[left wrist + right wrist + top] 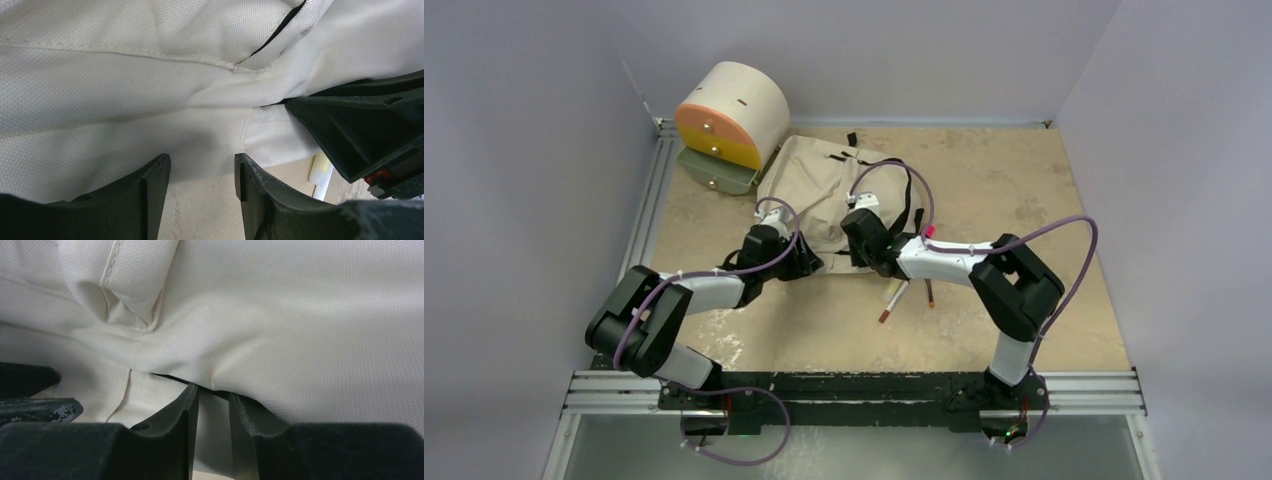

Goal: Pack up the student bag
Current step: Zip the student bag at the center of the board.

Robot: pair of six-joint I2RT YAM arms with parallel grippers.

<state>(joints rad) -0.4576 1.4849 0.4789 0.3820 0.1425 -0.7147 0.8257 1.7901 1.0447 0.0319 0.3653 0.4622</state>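
The student bag [819, 180], beige fabric with black straps, lies flat at the back middle of the table. Both grippers meet at its near edge. My left gripper [807, 262] [201, 164] is open, its tips touching the fabric hem [150, 125] with the bag's edge and bare table between the fingers. My right gripper [861, 252] [212, 394] has its jaws narrowly apart. Its tips are tucked under a fold of the bag [300, 340] at a dark slit, with a lower fabric layer showing in the gap. Nothing is visibly pinched. In the left wrist view the right gripper [360, 130] appears just to the right.
A cream-and-orange cylindrical drawer unit [729, 115] stands at the back left with its bottom drawer pulled out. Two pens [894, 300] [929, 292] lie on the table below the right wrist; one white pen [320, 175] shows in the left wrist view. Walls enclose the table.
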